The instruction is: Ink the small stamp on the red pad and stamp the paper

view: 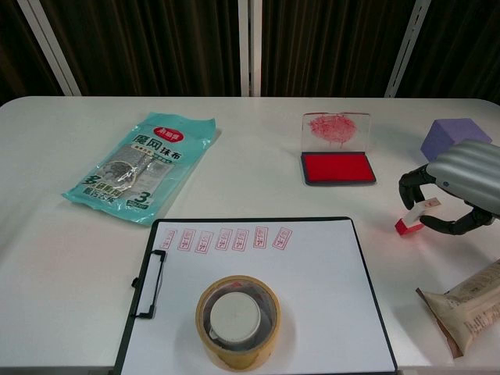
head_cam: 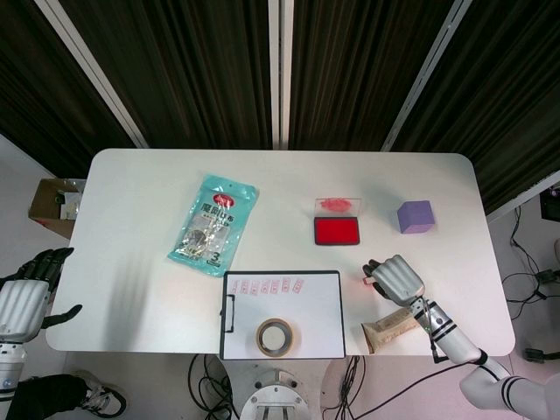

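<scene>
The small stamp (view: 414,216), white with a red base, is pinched in my right hand (view: 457,183) and tilted, right of the clipboard. From the head view only a red tip of the stamp (head_cam: 365,280) shows beside the right hand (head_cam: 396,278). The red ink pad (view: 337,167) lies open, its clear lid upright, to the back left of that hand. The paper (view: 312,297) on the clipboard carries a row of red prints (view: 226,238). My left hand (head_cam: 24,297) hangs off the table's left edge, fingers apart and holding nothing.
A tape roll (view: 237,320) sits on the paper's near part. A teal packet (view: 144,166) lies at the left. A purple block (view: 445,137) stands behind the right hand, and a snack wrapper (view: 465,305) lies in front of it.
</scene>
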`<action>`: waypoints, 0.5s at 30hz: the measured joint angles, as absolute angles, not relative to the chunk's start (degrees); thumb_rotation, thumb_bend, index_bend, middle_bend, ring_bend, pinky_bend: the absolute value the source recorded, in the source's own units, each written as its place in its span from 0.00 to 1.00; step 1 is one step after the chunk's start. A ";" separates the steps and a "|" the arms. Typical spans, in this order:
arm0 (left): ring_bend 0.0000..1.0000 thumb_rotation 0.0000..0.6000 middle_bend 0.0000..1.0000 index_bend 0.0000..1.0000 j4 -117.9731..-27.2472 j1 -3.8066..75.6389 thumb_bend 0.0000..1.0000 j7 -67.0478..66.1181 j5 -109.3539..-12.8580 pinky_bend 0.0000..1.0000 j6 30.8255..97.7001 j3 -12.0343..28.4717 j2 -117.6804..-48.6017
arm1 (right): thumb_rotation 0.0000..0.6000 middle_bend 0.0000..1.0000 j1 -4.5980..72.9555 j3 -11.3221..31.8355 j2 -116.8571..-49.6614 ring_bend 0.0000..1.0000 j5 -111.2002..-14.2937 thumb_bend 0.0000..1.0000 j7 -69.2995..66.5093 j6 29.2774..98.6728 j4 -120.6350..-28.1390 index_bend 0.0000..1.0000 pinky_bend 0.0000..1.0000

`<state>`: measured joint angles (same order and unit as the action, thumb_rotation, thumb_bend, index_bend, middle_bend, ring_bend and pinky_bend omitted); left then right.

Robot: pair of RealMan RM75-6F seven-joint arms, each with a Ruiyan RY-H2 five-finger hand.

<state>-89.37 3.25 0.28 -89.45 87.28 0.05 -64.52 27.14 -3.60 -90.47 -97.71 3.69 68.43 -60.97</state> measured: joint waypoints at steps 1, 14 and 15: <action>0.12 1.00 0.14 0.12 -89.36 3.24 0.00 0.29 -89.44 0.24 87.28 0.05 -64.52 | 1.00 0.64 27.12 -3.50 -90.53 0.86 -97.72 0.41 3.47 68.77 -60.82 0.69 1.00; 0.12 1.00 0.14 0.12 -89.31 3.51 0.00 0.14 -89.41 0.24 86.91 0.17 -64.74 | 1.00 0.76 30.82 0.53 -89.30 0.91 -97.22 0.48 1.11 70.19 -60.66 0.86 1.00; 0.12 1.00 0.14 0.12 -89.32 3.52 0.00 0.14 -89.41 0.24 86.91 0.18 -64.76 | 1.00 0.77 31.53 0.98 -89.30 0.92 -96.99 0.48 1.08 69.58 -60.66 0.87 1.00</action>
<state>-89.32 3.52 0.14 -89.41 86.91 0.18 -64.76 31.53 0.98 -89.30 -96.99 1.08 69.58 -60.66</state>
